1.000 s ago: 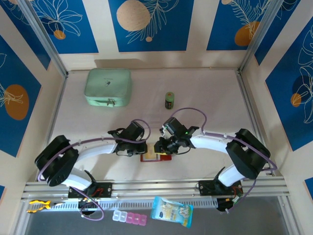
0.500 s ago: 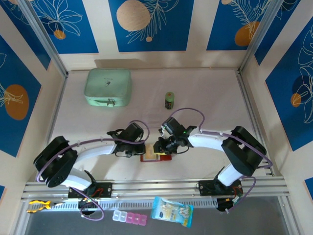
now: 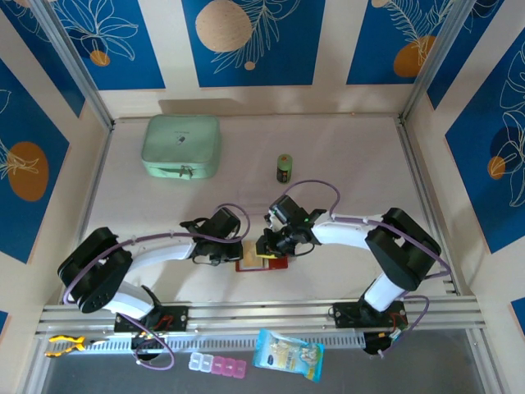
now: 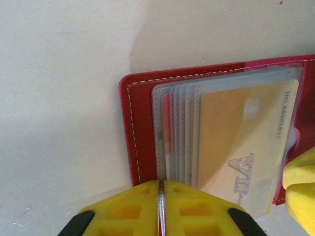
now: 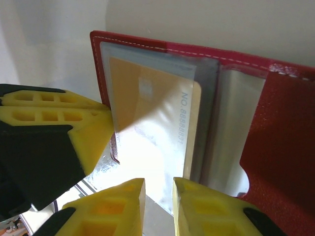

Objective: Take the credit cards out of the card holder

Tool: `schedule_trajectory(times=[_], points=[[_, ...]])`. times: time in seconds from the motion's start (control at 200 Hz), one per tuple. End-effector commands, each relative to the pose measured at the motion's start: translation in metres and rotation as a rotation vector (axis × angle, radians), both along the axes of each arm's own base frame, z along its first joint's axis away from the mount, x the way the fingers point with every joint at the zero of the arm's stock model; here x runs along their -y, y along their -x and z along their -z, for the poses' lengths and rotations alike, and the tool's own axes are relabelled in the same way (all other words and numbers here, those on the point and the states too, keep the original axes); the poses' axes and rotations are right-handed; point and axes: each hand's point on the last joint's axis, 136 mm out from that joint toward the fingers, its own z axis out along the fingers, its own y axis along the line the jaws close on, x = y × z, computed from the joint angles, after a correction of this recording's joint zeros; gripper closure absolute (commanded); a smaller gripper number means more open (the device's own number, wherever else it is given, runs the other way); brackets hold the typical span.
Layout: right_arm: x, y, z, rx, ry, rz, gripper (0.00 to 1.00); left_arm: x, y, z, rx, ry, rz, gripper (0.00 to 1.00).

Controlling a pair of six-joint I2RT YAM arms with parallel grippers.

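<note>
Currently, the left claw (image 4: 161, 191) clamps sleeves of the card holder (image 4: 136, 137). Right claw (image 5: 158, 186), narrowly parted, sits above a credit card (image 5: 147, 110).

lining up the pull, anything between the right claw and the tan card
The clear sleeve covers the tan card. The right claw, slightly open, sits at its near edge. The left claw pinches the card holder sleeves beside it.
</note>
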Motion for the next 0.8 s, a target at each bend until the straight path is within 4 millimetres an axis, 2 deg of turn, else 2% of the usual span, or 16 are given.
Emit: schedule_trajectory(times=[0.0,0.435,0.795], points=[[-0.003,-0.005,-0.004,0.010,-0.002,-0.005,0.78,-0.013,0.011,0.012,-0.032,-0.052,-0.011,0.90],[0.009,-0.005,0.006,0.016,0.057,-0.001,0.77,-0.014,0.011,0.011,-0.030,-0.051,-0.015,0.90],[0.014,-0.007,-0.007,0.046,0.062,0.003,0.77,-0.013,0.004,-0.006,0.013,-0.045,-0.019,0.90]])
